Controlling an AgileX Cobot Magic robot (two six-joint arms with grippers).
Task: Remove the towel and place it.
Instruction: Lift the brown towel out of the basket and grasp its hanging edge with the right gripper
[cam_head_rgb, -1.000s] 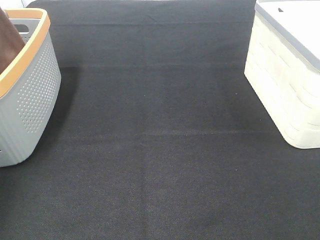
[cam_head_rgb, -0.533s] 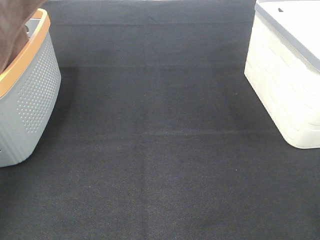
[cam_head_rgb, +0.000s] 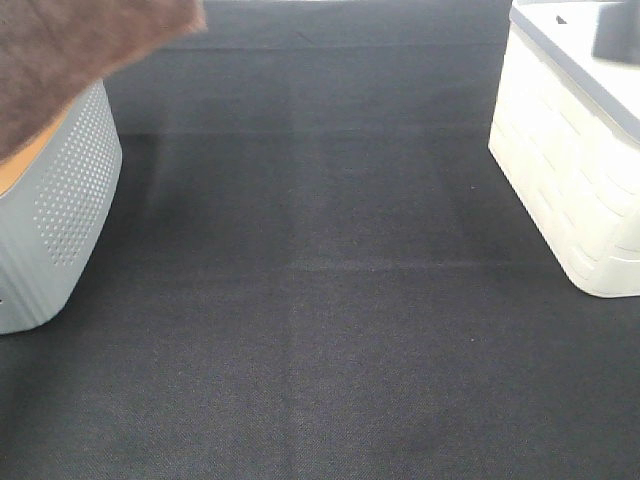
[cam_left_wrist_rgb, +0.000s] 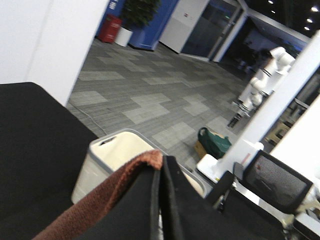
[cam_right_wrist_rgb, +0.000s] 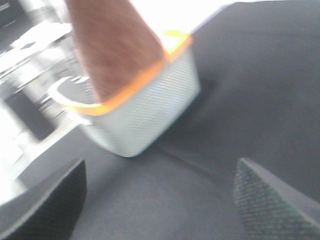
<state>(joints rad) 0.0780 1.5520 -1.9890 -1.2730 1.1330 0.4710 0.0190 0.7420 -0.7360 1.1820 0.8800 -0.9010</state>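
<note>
Cloth lies closest: the reddish-brown towel (cam_left_wrist_rgb: 107, 192) runs up one side of the left fingers (cam_left_wrist_rgb: 172, 210) and curls over their tips. Those fingers are pressed flat together with no gap showing, and the towel's edge appears to be pinched between them, though the seam itself hides the bite. The right fingers (cam_right_wrist_rgb: 267, 200) are spread wide with nothing between them, only the black-covered bench (cam_right_wrist_rgb: 250, 75) below. Ahead of the right fingers stands a grey perforated basket (cam_right_wrist_rgb: 145, 110) with an orange rim, and the towel (cam_right_wrist_rgb: 110, 45) hangs down above it, its lower end dipping behind that rim. From the high camera the towel (cam_head_rgb: 80, 50) spreads over the top of the basket (cam_head_rgb: 60, 200), hiding most of the rim and leaving the dotted grey wall in sight. Beyond the tips of the left fingers sits a cream bin (cam_left_wrist_rgb: 112, 157) with a grey rim. The same bin (cam_head_rgb: 570, 170) stands on the far side of the bench (cam_head_rgb: 320, 300) from the basket, well apart from it. Farther off, past the bench edge, lie a grey tiled floor (cam_left_wrist_rgb: 150, 95), a green bag (cam_left_wrist_rgb: 215, 142), a mesh chair back (cam_left_wrist_rgb: 277, 185) and a white robot arm (cam_left_wrist_rgb: 265, 75).
</note>
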